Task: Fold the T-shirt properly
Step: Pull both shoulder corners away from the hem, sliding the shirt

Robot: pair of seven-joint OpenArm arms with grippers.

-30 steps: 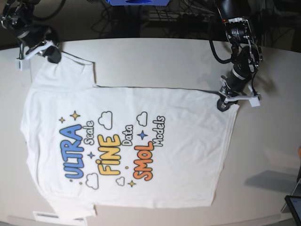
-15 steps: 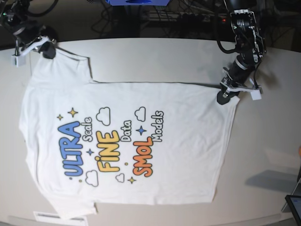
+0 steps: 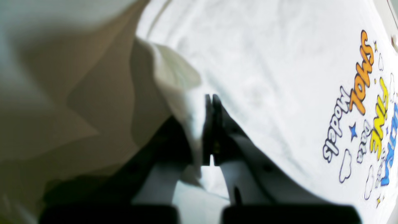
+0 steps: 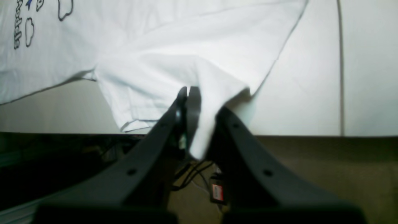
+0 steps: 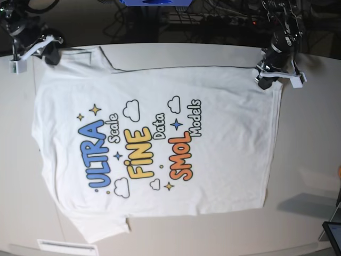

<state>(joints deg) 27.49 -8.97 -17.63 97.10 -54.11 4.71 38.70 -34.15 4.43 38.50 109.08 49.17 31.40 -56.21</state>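
Both arms have drawn back toward the far edge of the tabletop (image 5: 213, 56), taking the T-shirt (image 5: 160, 144) with them. The left pincer (image 5: 265, 81), clamped on the hem corner, now sits close to that far edge, where a second ago it was well in from it. The right pincer (image 5: 49, 53), gripping the sleeve, has also pulled up and slightly outward. The whole shirt has slid after them: its far side edge is drawn out straight near the far edge, the print has shifted the same way, and more bare tabletop shows along the near edge.
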